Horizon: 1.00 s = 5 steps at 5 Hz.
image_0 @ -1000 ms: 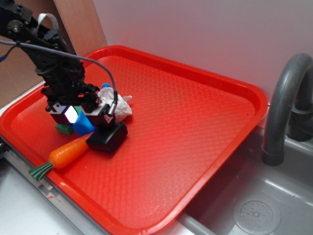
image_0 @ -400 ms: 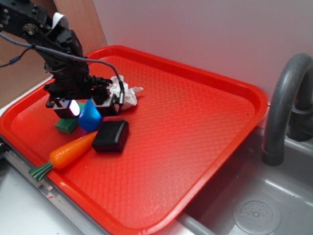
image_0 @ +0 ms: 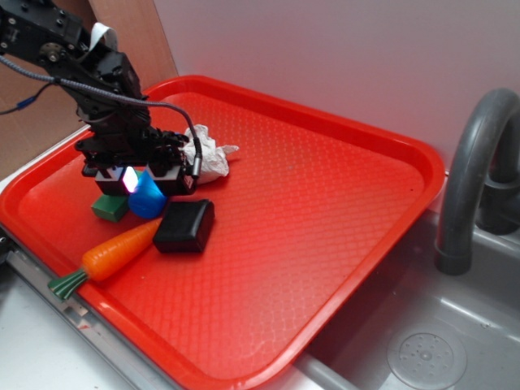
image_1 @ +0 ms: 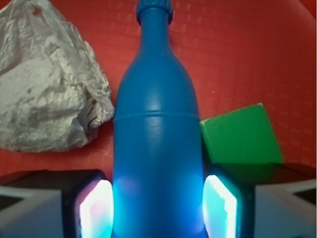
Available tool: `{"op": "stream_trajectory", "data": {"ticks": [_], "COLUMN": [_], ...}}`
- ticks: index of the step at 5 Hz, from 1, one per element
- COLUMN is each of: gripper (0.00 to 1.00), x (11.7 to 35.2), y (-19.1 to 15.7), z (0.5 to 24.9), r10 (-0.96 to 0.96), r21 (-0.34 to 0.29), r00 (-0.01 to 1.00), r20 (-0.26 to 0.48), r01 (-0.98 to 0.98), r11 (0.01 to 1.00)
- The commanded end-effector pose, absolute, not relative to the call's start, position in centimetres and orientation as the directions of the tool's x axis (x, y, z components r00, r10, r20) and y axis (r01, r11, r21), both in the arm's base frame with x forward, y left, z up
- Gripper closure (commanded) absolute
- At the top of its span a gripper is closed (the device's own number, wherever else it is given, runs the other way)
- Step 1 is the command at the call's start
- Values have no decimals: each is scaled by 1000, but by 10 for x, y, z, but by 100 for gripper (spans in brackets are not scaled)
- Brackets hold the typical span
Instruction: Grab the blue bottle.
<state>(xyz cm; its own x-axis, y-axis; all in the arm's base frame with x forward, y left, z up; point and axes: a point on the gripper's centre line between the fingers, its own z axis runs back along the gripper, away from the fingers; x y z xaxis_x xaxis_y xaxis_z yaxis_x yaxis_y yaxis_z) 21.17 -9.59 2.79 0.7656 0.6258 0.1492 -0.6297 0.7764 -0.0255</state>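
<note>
Pincer (image_1: 157, 210) pinching the blue bottle (image_1: 156, 129): wrist view shows both lit pads flush against the lower body, one each side, cap pointing away from the camera. Exterior view: bottle (image_0: 147, 197) lies on its side between the pads at the near-left of the red tray (image_0: 325, 203).

Neighbours are close. Green block (image_1: 240, 135) just beside the bottle under one pad; crumpled white wad (image_1: 49, 84) on the other side. Black box (image_0: 185, 225) and toy carrot (image_0: 114, 250) lie just in front.

Judgement: grip looks centred and square. To finish well, hold closing force steady and lift straight up, no sideways drift; smooth round plastic may slip or pivot.
</note>
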Motion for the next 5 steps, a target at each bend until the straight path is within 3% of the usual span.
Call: {"op": "stream_trajectory", "data": {"ticks": [1, 4, 5], "gripper": [100, 100, 100], "x": [203, 201, 192], "y": [-110, -83, -74], "z": [59, 209, 258], "r10": [607, 768, 789], "r21": [10, -184, -280], "r00": [774, 595, 542], "r20": [179, 237, 288], "r01": [-618, -749, -741], "r11": [786, 637, 611]}}
